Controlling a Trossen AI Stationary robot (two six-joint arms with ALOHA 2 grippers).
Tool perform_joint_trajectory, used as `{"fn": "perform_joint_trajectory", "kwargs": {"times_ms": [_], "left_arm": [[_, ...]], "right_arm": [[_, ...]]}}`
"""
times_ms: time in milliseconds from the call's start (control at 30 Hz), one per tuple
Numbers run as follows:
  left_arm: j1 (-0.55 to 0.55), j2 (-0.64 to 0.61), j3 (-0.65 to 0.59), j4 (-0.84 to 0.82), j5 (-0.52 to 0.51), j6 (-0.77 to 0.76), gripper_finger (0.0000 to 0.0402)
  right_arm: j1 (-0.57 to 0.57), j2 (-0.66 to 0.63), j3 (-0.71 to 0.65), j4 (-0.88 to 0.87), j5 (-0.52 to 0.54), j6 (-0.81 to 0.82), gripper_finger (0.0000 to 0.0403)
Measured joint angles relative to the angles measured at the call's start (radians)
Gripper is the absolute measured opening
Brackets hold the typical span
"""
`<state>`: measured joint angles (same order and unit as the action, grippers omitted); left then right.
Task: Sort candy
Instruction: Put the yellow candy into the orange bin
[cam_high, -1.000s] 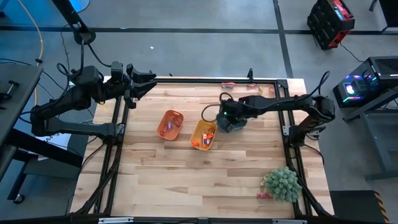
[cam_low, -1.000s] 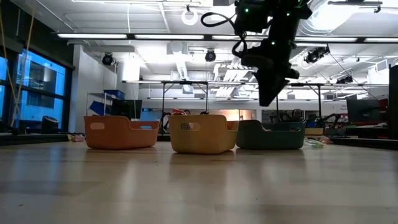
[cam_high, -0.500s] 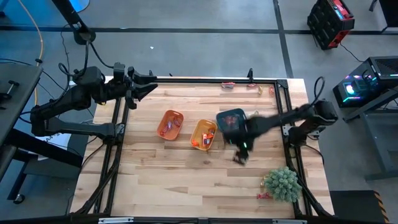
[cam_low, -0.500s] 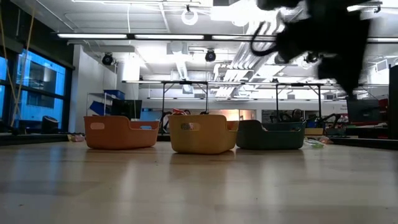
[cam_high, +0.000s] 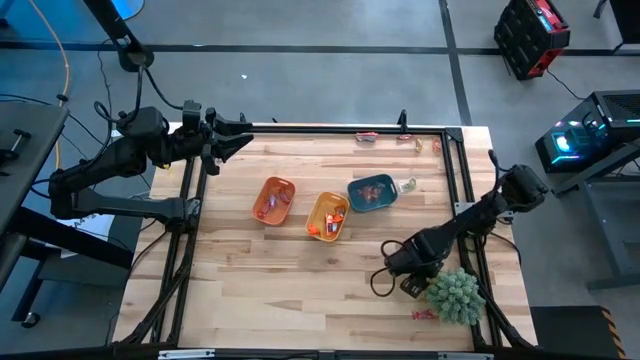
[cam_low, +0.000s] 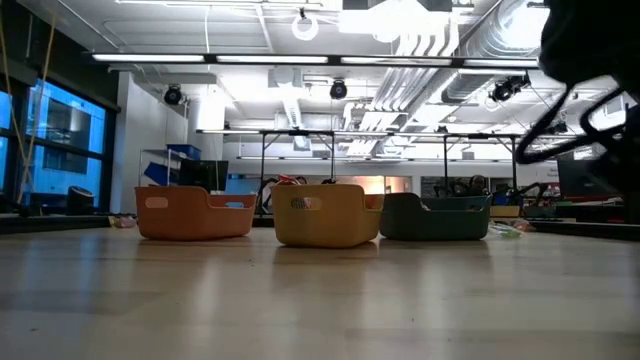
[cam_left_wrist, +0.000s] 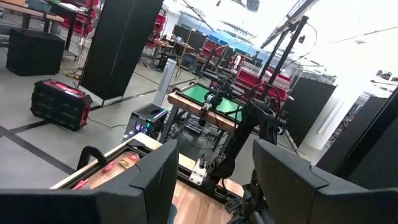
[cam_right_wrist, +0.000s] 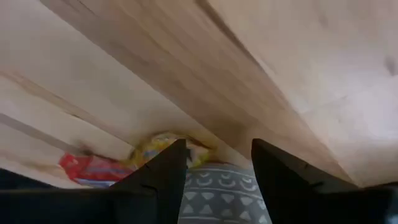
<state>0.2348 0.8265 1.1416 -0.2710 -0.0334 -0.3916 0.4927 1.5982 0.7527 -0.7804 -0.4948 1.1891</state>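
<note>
Three bins stand mid-table: orange, yellow-orange and blue, each with candy inside. They also show in the low view. Loose candy lies at the far edge and by the green plant. My right gripper is open, low over the table beside the plant. Its wrist view shows a red candy and a yellow candy ahead of the fingers. My left gripper waits open at the far left corner.
The spiky plant's grey patterned pot stands close in front of my right gripper. A pale candy lies right of the blue bin. Black frame rails run along the table's sides. Bare wood spreads at the near left.
My right gripper has swung from above the blue bin toward the table's near right, and down, ending low beside the green plant. The bins have stayed in place.
</note>
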Motion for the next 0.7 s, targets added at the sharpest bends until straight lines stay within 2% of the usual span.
{"fn": "perform_joint_trajectory", "kwargs": {"times_ms": [133,300,400,533,700], "left_arm": [[0.0,0.0,0.0,0.0,0.0,0.0,0.0197],[0.0,0.0,0.0,0.0,0.0,0.0,0.0197],[0.0,0.0,0.0,-0.001,0.0,0.0,0.0197],[0.0,0.0,0.0,-0.001,0.0,0.0,0.0197],[0.0,0.0,0.0,0.019,0.0,0.0,0.0197]], "right_arm": [[0.003,0.0,-0.049,0.105,-0.069,0.004,0.0177],[0.005,-0.002,-0.075,0.169,-0.081,0.045,0.0167],[0.005,-0.002,-0.075,0.154,-0.065,0.046,0.0126],[-0.016,-0.002,-0.07,0.134,-0.034,0.027,0.0022],[-0.113,0.001,0.039,0.09,0.103,-0.107,0.0006]]}}
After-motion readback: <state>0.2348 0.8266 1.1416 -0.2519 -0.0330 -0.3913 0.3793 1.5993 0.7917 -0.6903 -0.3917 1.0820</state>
